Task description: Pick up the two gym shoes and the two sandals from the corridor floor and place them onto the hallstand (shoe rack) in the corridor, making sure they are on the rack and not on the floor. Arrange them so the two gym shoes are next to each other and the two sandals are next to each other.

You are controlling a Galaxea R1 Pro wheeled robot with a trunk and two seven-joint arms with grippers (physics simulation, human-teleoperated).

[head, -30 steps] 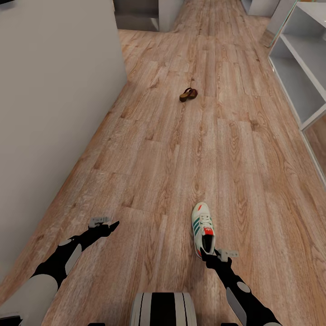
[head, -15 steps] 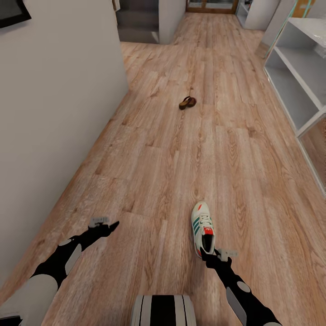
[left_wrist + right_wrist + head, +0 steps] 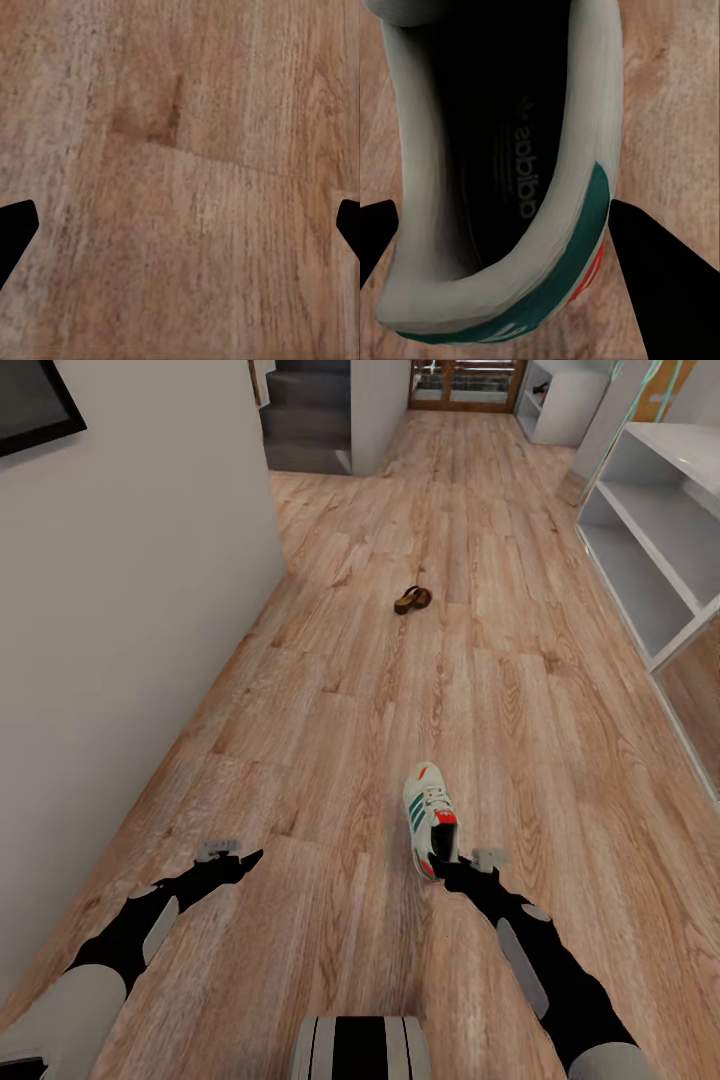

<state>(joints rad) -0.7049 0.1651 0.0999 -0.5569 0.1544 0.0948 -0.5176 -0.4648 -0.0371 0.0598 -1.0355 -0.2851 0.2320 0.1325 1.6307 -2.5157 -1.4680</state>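
One white gym shoe [image 3: 428, 822] with green stripes and a red tongue points away from me, and my right gripper [image 3: 447, 868] is shut on its heel. The right wrist view looks into the shoe's dark opening [image 3: 510, 150], where the right gripper [image 3: 502, 225] has one finger on each side of the heel collar. A single brown sandal [image 3: 412, 599] lies farther down the corridor floor [image 3: 330, 740]. The pale hallstand [image 3: 640, 575] with open shelf bays stands along the right wall. My left gripper [image 3: 245, 857] hangs open over bare planks, and in the left wrist view the left gripper [image 3: 186, 225] has nothing between its fingers.
A white wall [image 3: 130, 580] runs along the left side. Dark stairs [image 3: 305, 415] and a wooden door [image 3: 465, 385] close the far end, with another white shelf unit [image 3: 560, 400] beside the door. Open floor stretches between me and the sandal.
The head view has tilted up, showing more of the far corridor. My right gripper has moved forward and slightly left with the gym shoe in it. The left arm has stayed put.
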